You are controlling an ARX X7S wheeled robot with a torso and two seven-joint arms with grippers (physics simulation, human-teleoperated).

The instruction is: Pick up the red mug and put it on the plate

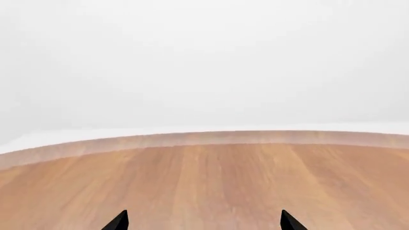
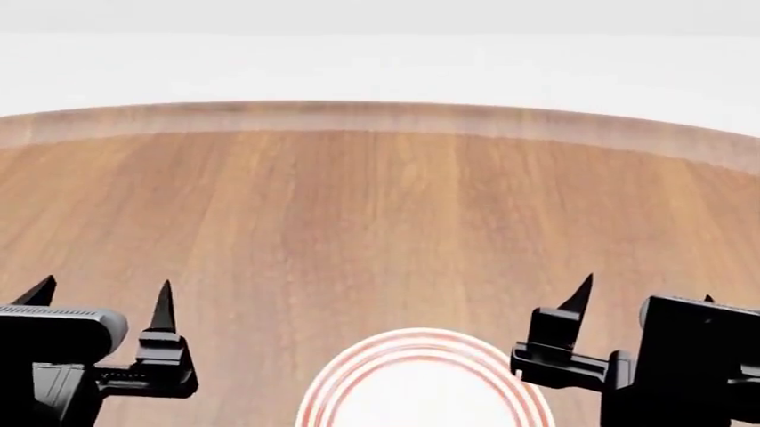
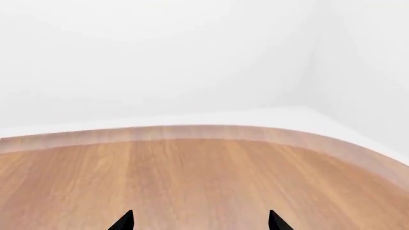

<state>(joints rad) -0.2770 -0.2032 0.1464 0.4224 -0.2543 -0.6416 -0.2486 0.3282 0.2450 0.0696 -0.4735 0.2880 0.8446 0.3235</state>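
Observation:
The plate [image 2: 422,384], white with red rings round its rim, lies at the near edge of the wooden table, cut off by the bottom of the head view. The red mug is out of view in every frame. My left gripper [image 2: 101,304] is open and empty, hovering left of the plate. My right gripper [image 2: 642,298] is open and empty, right of the plate. In the left wrist view my gripper [image 1: 204,221] shows only two black fingertips set wide apart over bare wood; the right wrist view shows my gripper [image 3: 200,221] the same way.
The round wooden table [image 2: 380,222] stretches ahead to a curved far edge [image 2: 380,116]. Beyond it are a white floor and white walls. A wall corner [image 3: 316,72] shows in the right wrist view.

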